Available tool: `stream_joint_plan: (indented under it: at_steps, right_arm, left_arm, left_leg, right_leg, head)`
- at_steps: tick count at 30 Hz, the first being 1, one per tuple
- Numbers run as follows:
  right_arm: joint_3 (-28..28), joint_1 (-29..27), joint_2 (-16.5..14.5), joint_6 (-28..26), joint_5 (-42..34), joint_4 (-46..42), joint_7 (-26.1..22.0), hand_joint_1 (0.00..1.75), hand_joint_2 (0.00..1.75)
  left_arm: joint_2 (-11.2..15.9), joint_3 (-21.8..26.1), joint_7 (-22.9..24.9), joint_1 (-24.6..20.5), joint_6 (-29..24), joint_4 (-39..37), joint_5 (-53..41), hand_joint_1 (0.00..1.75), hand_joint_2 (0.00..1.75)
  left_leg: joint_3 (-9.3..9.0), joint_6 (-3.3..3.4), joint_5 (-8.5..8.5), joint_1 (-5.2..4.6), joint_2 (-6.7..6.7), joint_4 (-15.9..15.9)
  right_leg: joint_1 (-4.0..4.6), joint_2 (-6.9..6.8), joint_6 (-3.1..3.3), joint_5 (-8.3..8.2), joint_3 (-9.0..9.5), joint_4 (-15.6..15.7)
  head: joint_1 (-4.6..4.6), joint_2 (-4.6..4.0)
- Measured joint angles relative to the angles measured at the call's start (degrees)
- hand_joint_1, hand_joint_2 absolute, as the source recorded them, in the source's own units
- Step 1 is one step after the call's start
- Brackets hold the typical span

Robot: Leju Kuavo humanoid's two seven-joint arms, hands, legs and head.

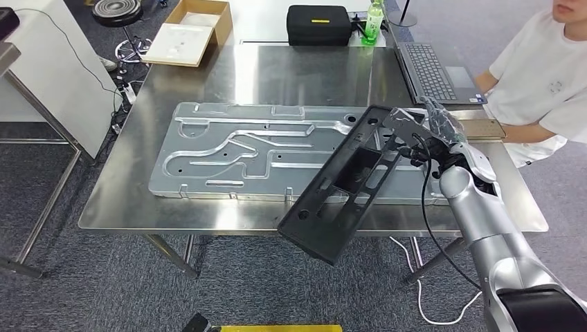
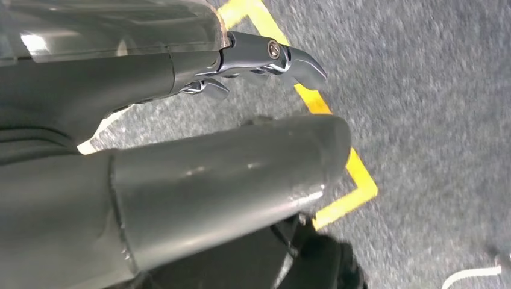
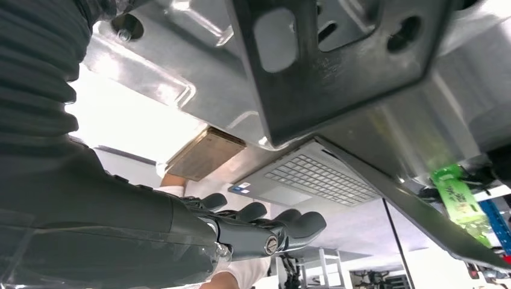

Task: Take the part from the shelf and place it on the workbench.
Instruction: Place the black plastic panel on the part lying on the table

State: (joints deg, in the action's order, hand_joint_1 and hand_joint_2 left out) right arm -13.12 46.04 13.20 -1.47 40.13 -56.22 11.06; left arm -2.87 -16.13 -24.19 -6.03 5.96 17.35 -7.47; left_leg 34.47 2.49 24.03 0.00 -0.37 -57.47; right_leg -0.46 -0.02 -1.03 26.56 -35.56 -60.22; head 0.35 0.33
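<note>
Black, flat, slotted part [image 1: 346, 183] held by right hand [image 1: 432, 138], tilted over stamped metal plate [image 1: 228, 149] on steel bench [image 1: 311, 76]. Left hand [image 2: 199, 120] seen over grey carpet [image 2: 434, 90], fingers apart, holding nothing.

A large metal plate [image 1: 277, 149] covers the workbench [image 1: 208, 83] centre; bare steel lies beyond it.

Right arm [image 1: 477, 207] reaches forward, its hand [image 1: 432, 135] gripping a black part [image 1: 346, 183]; left hand [image 2: 181, 120] hangs, holding nothing
</note>
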Motion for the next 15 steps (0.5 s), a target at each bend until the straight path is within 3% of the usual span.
stream_joint_plan:
  at_steps: [3, 4, 5, 6, 9, 11, 15]
  right_arm:
    - [0.41, -0.02, 0.0, -0.14, -0.02, 0.3, 0.0, 0.0, 1.75]
    - [0.46, -0.18, 0.0, -0.19, -0.02, 0.46, 0.0, 0.0, 1.75]
    - [0.46, -0.33, 0.0, -0.26, -0.02, 0.62, 0.0, 0.0, 1.75]
    - [0.47, -0.41, -0.01, -0.44, -0.02, 0.74, -0.01, 0.0, 1.75]
    - [0.56, -0.26, -0.08, -1.55, 0.02, 0.83, -0.1, 0.0, 1.75]
    - [0.67, -0.27, -0.16, -2.36, 0.11, 0.83, -0.16, 0.0, 1.75]
    - [1.0, -0.58, -0.47, -4.87, 0.2, 0.53, -0.76, 0.0, 1.75]
  left_arm:
    - [0.02, 0.07, 0.0, -0.13, -0.03, -0.01, -0.02, 0.0, 0.0]
    - [0.02, 0.08, 0.01, -0.1, -0.03, -0.01, -0.07, 0.0, 0.0]
    - [0.02, 0.08, 0.01, -0.06, -0.03, -0.02, -0.12, 0.0, 0.0]
    - [0.03, 0.09, 0.01, -0.03, -0.04, -0.03, -0.17, 0.0, 0.0]
    - [0.02, 0.09, -0.01, -0.11, -0.22, -0.04, -0.33, 0.0, 0.0]
    - [0.04, 0.1, -0.02, -0.17, -0.37, -0.04, -0.46, 0.0, 0.0]
    - [0.06, 0.12, -0.04, -0.19, -0.49, -0.04, -0.89, 0.0, 0.0]
  left_leg:
    - [-0.18, 0.49, -0.18, 0.05, 0.03, 0.34]
    - [-0.18, 0.5, -0.16, 0.05, 0.02, 0.32]
    - [-0.18, 0.47, -0.12, 0.06, 0.01, 0.25]
    - [-0.17, 0.39, -0.04, 0.09, -0.01, 0.13]
    - [-0.01, -0.31, 0.59, 0.11, -0.08, -0.77]
    - [0.25, -0.95, 0.89, 0.0, -0.11, -1.19]
    - [0.79, -2.0, 1.94, 0.17, -0.05, -2.4]
  right_leg:
    - [-0.28, 0.02, -0.66, 4.61, -4.54, -9.4]
    - [-0.4, 0.02, -0.86, 5.47, -6.12, -12.4]
    - [-0.55, 0.01, -1.03, 5.3, -6.9, -13.69]
    - [-0.71, -0.01, -1.16, 4.05, -6.57, -12.75]
    - [-0.94, -0.05, -1.17, -0.79, -1.67, -2.64]
    - [-0.74, 0.02, -0.61, -1.18, -0.21, 0.45]
    - [-0.61, 0.13, 0.91, -1.34, -0.2, 0.73]
  head:
    - [0.01, 0.0]
    - [0.01, 0.0]
    - [0.01, 0.0]
    - [0.01, 0.0]
    - [0.0, 0.0]
    - [-0.01, 0.0]
    - [-0.03, 0.0]
